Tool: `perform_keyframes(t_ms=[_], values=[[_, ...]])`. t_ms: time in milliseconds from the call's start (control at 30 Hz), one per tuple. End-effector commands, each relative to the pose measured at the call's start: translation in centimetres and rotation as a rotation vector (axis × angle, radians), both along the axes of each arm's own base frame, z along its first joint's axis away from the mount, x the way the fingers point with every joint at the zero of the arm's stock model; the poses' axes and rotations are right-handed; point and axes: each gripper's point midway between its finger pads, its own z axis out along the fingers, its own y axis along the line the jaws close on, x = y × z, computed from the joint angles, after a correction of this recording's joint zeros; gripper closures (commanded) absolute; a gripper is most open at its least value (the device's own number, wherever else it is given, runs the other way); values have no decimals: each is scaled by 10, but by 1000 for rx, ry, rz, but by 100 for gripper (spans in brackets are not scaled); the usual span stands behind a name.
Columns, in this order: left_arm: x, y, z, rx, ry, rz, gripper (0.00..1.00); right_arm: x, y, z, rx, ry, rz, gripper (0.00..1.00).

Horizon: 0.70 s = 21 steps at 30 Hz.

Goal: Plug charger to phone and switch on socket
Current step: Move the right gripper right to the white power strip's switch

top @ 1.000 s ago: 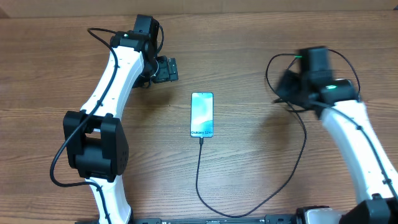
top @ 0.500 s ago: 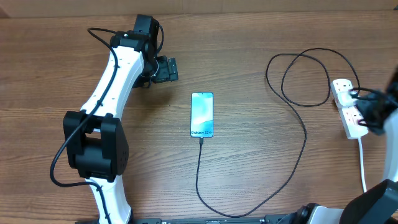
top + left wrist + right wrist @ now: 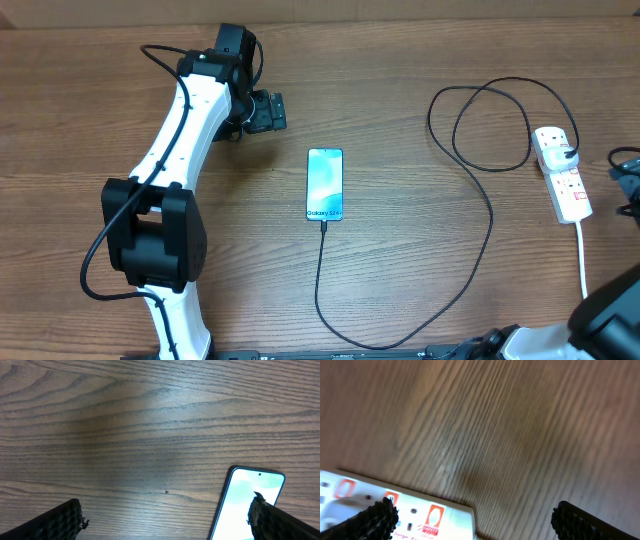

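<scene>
The phone (image 3: 325, 184) lies flat mid-table, its teal screen lit. The charger (image 3: 480, 250), a thin black cable, is plugged into the phone's bottom edge, curves right and loops up to a white plug (image 3: 568, 153) in the white socket (image 3: 562, 180). My left gripper (image 3: 270, 112) stands open up-left of the phone. In the left wrist view the phone (image 3: 245, 505) shows beside the right finger (image 3: 280, 525). My right gripper (image 3: 475, 522) is open just off the socket (image 3: 420, 515), whose end with red switches (image 3: 434, 515) lies by the left finger (image 3: 372, 520).
The socket's thick white cord (image 3: 583, 262) runs down toward the table's front edge. The right arm (image 3: 610, 315) fills the lower right corner. The left arm (image 3: 165, 170) stretches along the left side of the wooden table (image 3: 420, 90).
My right arm has swung from above the cable loop out to the table's right edge, uncovering the socket, and its gripper has opened. The left arm, phone and cable have not moved.
</scene>
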Motion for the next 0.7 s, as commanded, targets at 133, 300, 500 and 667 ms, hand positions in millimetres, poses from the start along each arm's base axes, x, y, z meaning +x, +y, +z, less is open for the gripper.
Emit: perform_keyframes(t_ms=[133, 300, 500, 667], values=[[1, 3, 4, 10, -13, -5, 0, 2, 8, -14, 33, 41, 92, 0], [1, 3, 4, 10, -13, -5, 0, 18, 10, -13, 22, 11, 238, 1], [1, 3, 4, 10, -13, -5, 0, 25, 3, -24, -6, 31, 307, 7], [1, 3, 4, 10, -13, -5, 0, 31, 9, -46, 43, 37, 357, 4]])
